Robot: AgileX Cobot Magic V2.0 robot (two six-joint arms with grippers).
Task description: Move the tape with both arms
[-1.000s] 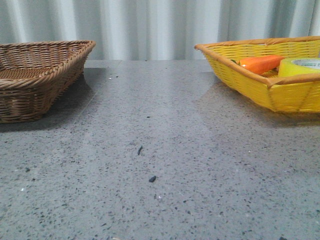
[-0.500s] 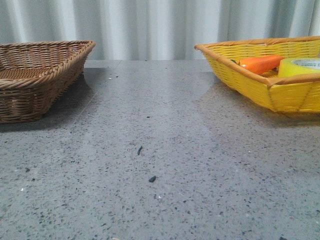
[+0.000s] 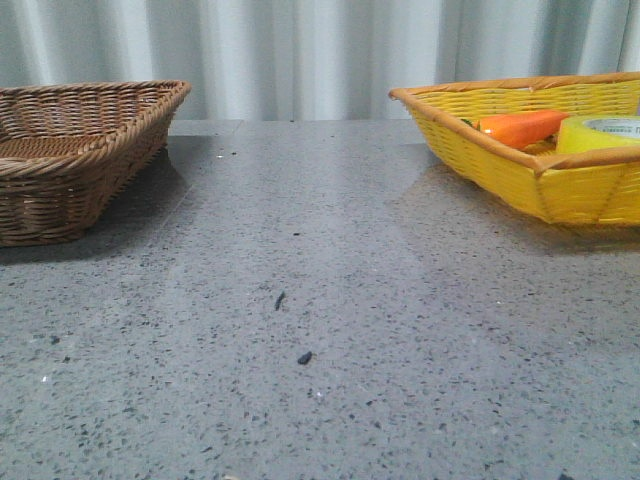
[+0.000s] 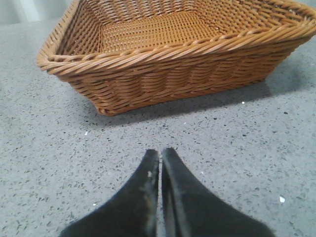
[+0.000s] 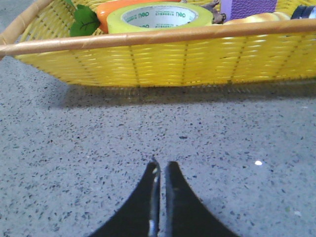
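Note:
The yellow tape roll [image 3: 601,131] with a white printed core lies in the yellow basket [image 3: 560,185] at the right; it also shows in the right wrist view [image 5: 159,16]. My right gripper [image 5: 161,165] is shut and empty, low over the table, short of the yellow basket's [image 5: 163,61] near wall. My left gripper [image 4: 159,154] is shut and empty over the table, in front of the empty brown wicker basket [image 4: 173,74]. Neither gripper shows in the front view.
The brown wicker basket [image 3: 70,165] stands at the left of the grey speckled table [image 3: 320,330]. The yellow basket also holds an orange carrot-like object [image 3: 522,127], a green leaf [image 5: 85,24], a purple box [image 5: 247,7] and other items. A curtain hangs behind.

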